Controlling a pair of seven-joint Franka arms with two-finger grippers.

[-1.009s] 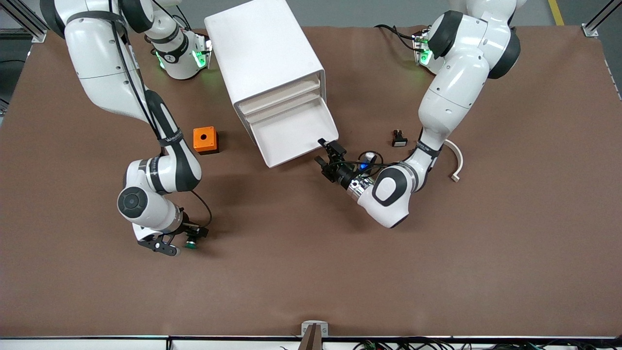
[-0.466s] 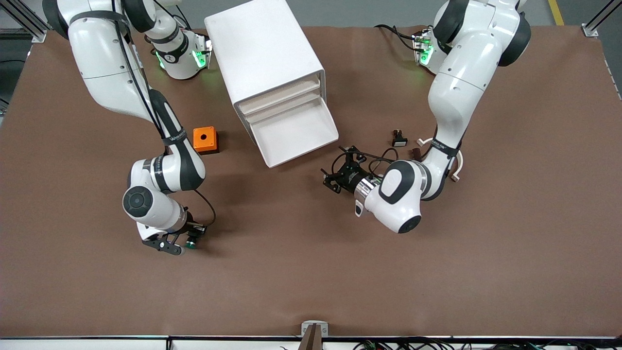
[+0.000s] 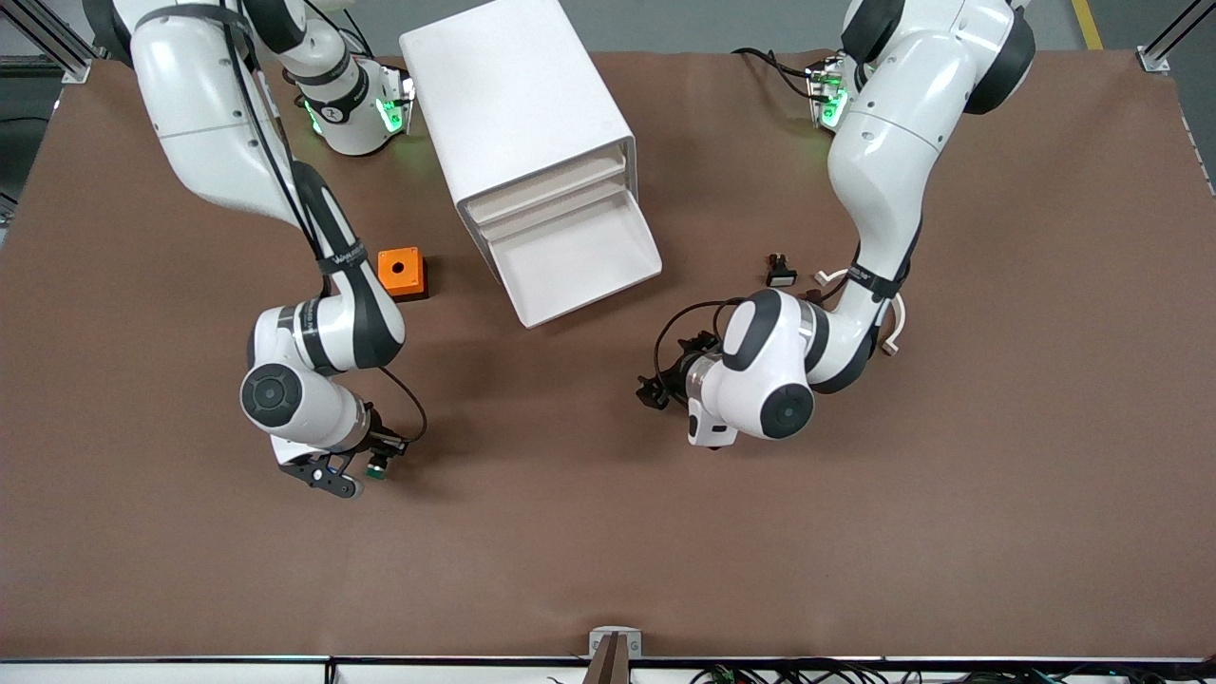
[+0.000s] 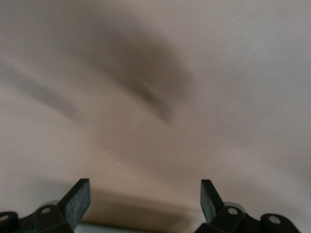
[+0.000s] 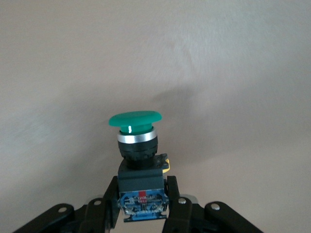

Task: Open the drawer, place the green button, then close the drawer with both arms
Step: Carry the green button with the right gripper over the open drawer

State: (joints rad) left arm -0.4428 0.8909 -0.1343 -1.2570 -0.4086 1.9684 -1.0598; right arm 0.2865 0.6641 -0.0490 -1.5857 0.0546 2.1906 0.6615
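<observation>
While the drawer (image 3: 579, 258) stood pulled out of the white cabinet (image 3: 518, 114) at upper centre of the front view, the right gripper (image 3: 366, 467), at lower left of that frame, clasped the green push button (image 5: 134, 122) by its black body. The left gripper (image 3: 662, 380), mid-frame over bare table (image 3: 608, 532), held its fingers (image 4: 77, 196) spread, grasping nothing.

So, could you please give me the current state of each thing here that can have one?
drawer: pulled open, nothing in it.
cabinet: other drawers shut.
button: gripped by its black body, green cap pointing away from the fingers.
right gripper: shut on the button, low over the table.
left gripper: open, holding nothing, over bare table.
</observation>
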